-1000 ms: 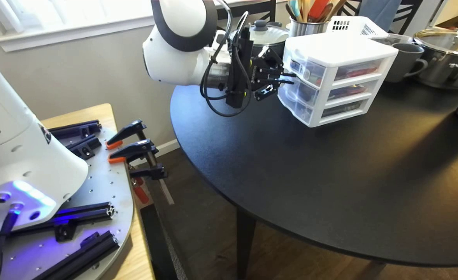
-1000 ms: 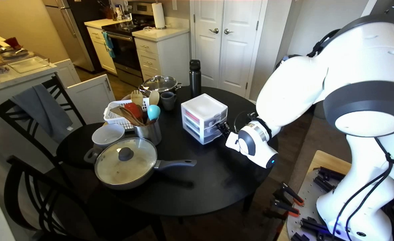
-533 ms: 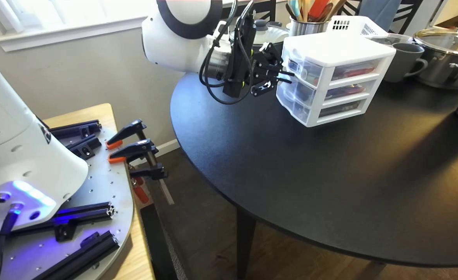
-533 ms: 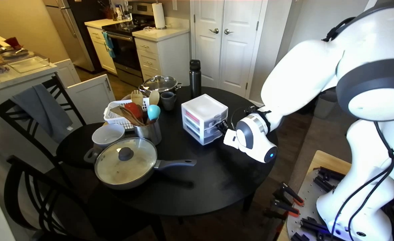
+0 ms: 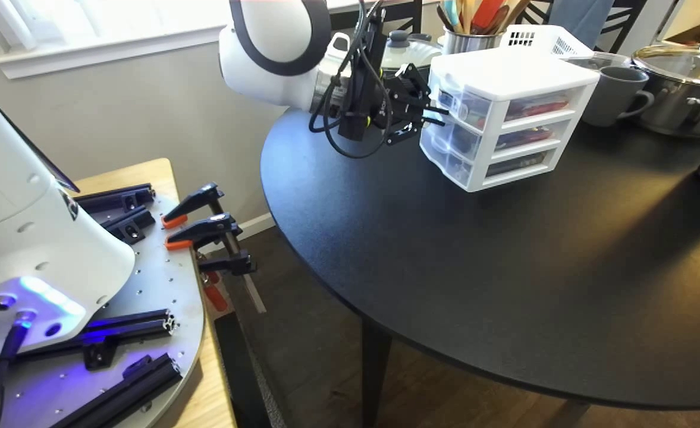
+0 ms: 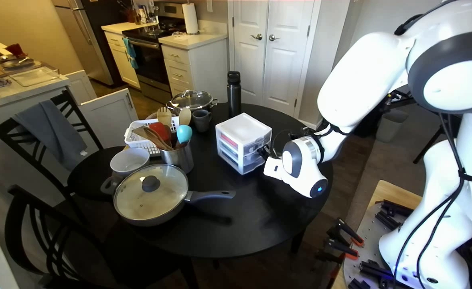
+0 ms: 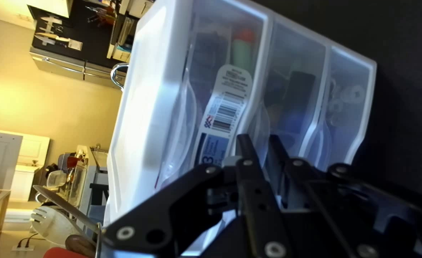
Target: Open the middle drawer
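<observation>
Claw (image 7: 261,142) and middle drawer (image 7: 295,89) are meeting just below the centre of the wrist view. The drawer's front is running its long way from the top of that frame down toward the lower left, and the fingers (image 7: 246,146) are standing across it, one on each side of the lip (image 7: 262,123). We are reading the claw as nearly closed, only a narrow gap showing, with the lip apparently pinched there; how firmly, we are not making out. In an exterior view the unit (image 5: 491,125) is sitting to the right of the claw, upper right of the frame, so we are counting on a straight pull toward the left of that frame, back toward the only arm (image 5: 260,86).

Compared with a second ago, claw and unit are both sitting slightly farther left there. The drawer is looking flush with the unit's face, so we are judging that the whole unit is sliding over the surface (image 5: 504,285).
</observation>
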Tool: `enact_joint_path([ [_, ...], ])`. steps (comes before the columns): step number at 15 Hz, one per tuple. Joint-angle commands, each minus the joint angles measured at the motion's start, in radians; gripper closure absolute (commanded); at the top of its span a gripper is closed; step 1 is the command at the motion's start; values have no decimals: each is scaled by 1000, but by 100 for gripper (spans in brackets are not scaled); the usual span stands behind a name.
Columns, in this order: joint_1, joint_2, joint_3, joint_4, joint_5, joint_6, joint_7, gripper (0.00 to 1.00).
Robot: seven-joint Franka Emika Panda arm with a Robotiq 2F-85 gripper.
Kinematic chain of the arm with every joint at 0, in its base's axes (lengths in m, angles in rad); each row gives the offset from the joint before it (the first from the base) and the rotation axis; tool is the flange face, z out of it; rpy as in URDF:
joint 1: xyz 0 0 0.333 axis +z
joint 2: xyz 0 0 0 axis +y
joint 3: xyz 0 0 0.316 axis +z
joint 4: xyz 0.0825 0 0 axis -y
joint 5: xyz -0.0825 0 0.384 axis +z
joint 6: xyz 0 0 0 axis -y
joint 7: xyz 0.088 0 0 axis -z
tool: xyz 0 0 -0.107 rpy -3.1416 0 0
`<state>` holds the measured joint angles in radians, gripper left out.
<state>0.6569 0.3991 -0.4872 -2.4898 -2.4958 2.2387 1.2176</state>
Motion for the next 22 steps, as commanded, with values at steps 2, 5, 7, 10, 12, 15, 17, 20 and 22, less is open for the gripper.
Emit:
enact_joint_path([
  [2, -343, 34, 327, 35, 89, -123, -185, 94],
  [5, -468, 80, 454, 63, 66, -244, -150, 94],
  [7, -518, 118, 505, 88, 57, -302, -143, 94],
  [10, -560, 170, 545, 129, 42, -371, -144, 94],
  [12, -579, 201, 555, 163, 34, -396, -147, 94],
  [15, -599, 240, 555, 226, 31, -416, -160, 94],
  [17, -607, 255, 556, 255, 30, -415, -160, 94],
  [20, -606, 249, 568, 245, 29, -427, -141, 94],
  [22, -601, 219, 582, 199, 23, -444, -105, 94],
])
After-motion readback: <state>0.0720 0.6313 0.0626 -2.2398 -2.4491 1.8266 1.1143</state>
